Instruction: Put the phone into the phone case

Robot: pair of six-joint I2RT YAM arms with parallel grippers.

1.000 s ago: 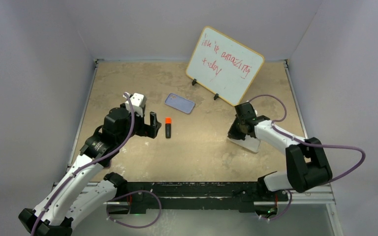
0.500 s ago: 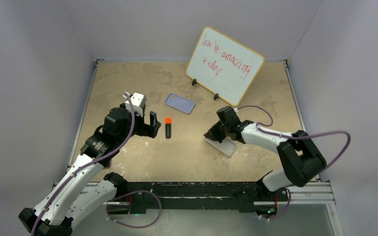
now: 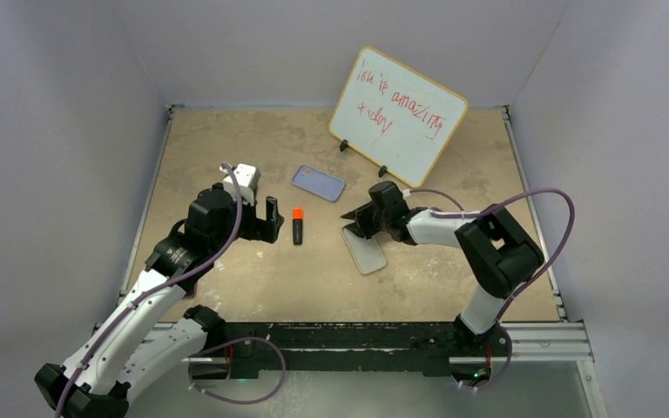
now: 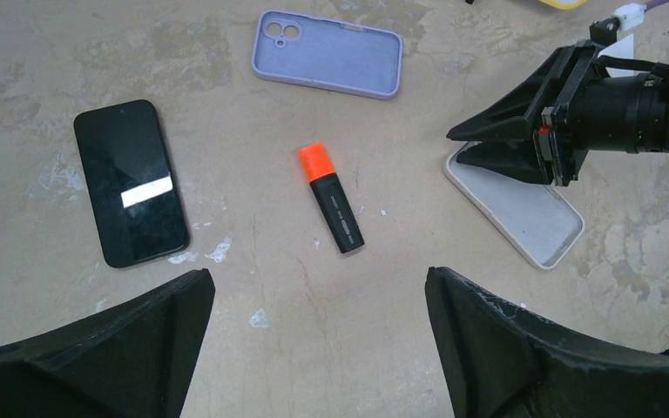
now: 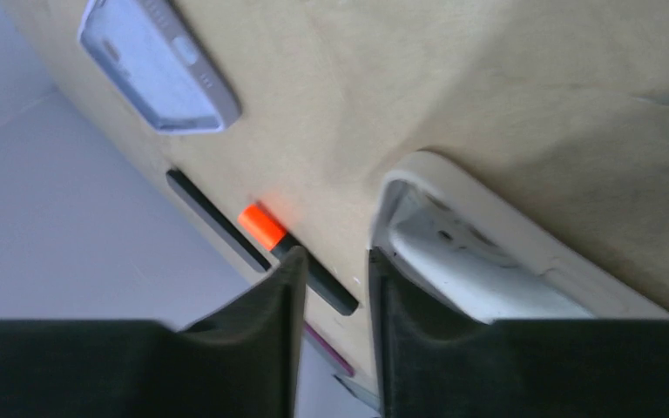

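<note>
A black marker with an orange cap [image 4: 331, 198] lies on the table [image 3: 314, 279] between the phone [image 4: 131, 183] and a white case [image 4: 518, 209]. A whiteboard [image 3: 398, 116] with red writing stands at the back. The right gripper [image 5: 333, 279] sits at one end of the white case, its fingers narrowly apart with nothing between them. The left gripper [image 4: 315, 277] hovers to the left of the marker, fingers wide and empty.

The lavender phone case [image 4: 327, 54] lies flat beyond the marker, open side up, holding nothing. The white case is empty too.

The phone lies screen up, well apart from the lavender case, glossy black with a bright reflection across it.
</note>
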